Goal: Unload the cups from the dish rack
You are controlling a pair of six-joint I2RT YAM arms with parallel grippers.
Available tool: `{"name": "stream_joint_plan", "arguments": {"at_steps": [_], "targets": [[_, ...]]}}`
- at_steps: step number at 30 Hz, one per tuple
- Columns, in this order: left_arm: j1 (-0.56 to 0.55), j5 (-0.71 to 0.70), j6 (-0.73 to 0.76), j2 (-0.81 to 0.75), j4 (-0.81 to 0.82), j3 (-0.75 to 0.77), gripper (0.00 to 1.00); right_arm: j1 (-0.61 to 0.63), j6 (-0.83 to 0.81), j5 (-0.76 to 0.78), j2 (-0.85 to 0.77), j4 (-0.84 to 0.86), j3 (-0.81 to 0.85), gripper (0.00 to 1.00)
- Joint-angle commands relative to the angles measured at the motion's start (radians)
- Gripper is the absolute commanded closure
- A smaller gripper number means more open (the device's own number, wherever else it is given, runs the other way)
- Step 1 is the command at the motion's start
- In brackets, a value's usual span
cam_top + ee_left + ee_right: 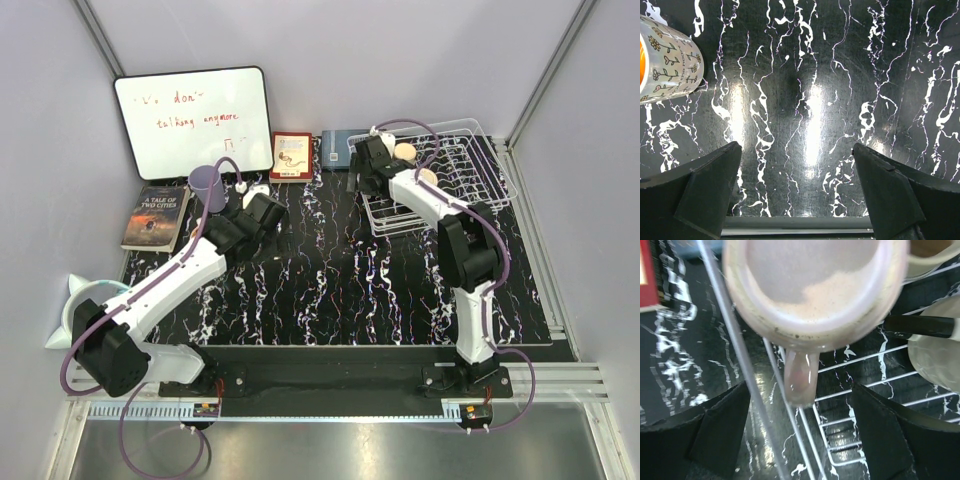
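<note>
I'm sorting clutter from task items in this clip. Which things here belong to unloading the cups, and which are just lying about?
Part of the job:
- dish rack
- pink mug, beige cup and pale translucent cup at the rack
- lavender cup and flowered mug on the table

Just lying about:
- whiteboard
- A Tale of Two Cities
- red book
- blue book

The right gripper sits at the left end of the white wire dish rack; a round lavender cup stands near the left gripper.
</note>
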Motion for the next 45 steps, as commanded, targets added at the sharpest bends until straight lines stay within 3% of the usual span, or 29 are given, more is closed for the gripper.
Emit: {"name": "stream_joint_plan", "arguments": {"at_steps": [1,9,32,38,45], "targets": [[-0.004,0.003,0.003,-0.003,0.048,0.002,0.01,-0.002,0.019,-0.007,-0.157,0.033,0.006,0.11],[-0.013,0.014,-0.011,0.014,0.057,0.005,0.01,-0.002,-0.028,0.028,-0.183,0.035,-0.005,0.13],[-0.042,-0.02,-0.028,-0.016,0.032,-0.049,0.01,-0.003,-0.035,0.111,0.024,0.105,-0.002,0.25],[-0.042,-0.021,-0.023,-0.008,0.032,-0.05,0.01,-0.003,-0.008,0.012,-0.057,0.125,-0.049,0.2],[-0.042,-0.009,-0.016,0.041,0.04,-0.021,0.01,-0.002,-0.019,0.022,-0.165,0.124,-0.055,0.13]]}}
